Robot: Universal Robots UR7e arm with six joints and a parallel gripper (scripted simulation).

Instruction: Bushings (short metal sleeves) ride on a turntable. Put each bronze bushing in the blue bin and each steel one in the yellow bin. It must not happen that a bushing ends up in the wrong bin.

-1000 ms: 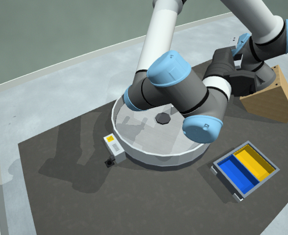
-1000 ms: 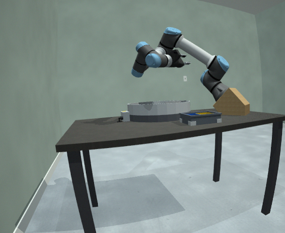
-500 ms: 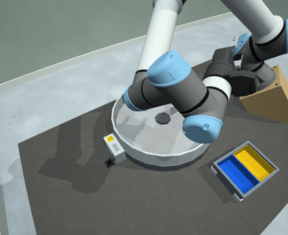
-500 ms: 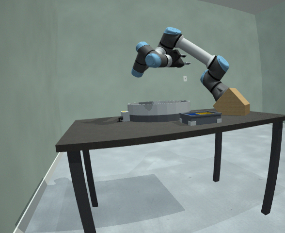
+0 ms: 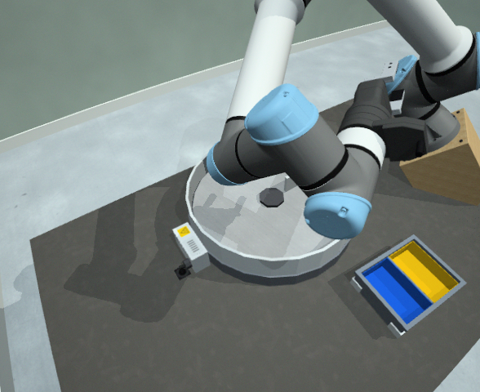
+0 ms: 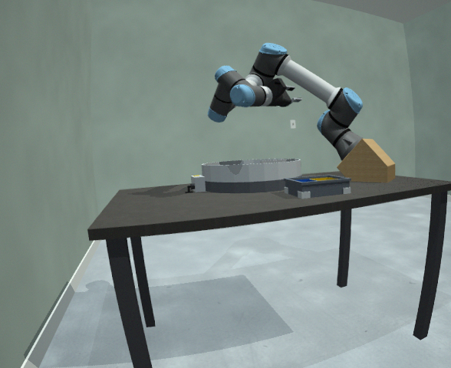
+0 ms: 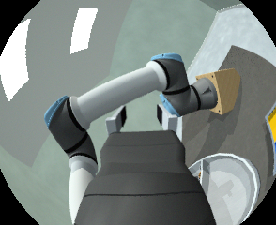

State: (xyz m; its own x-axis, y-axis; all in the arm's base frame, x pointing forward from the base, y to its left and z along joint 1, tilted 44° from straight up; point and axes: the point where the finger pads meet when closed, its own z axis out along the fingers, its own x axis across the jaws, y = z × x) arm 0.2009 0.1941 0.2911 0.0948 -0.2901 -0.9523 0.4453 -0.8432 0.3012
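Note:
The round turntable [image 5: 261,219] sits in the middle of the dark table, with a dark hub [image 5: 270,197] at its centre. I see a small bronze bushing on the part of its surface that shows; the arm hides the rest. The blue bin [image 5: 394,293] and the yellow bin [image 5: 424,269] lie side by side in a grey tray right of the turntable. Both look empty. My gripper [image 6: 294,95] is open and empty, held high above the table and pointing sideways toward the arm's base. In the wrist view its fingers stand apart with nothing between them.
A wooden wedge [image 5: 451,164] carries the arm's base at the back right. A small white control box [image 5: 189,244] with a yellow label stands at the turntable's left rim. The arm's elbow and wrist joints hang over the turntable.

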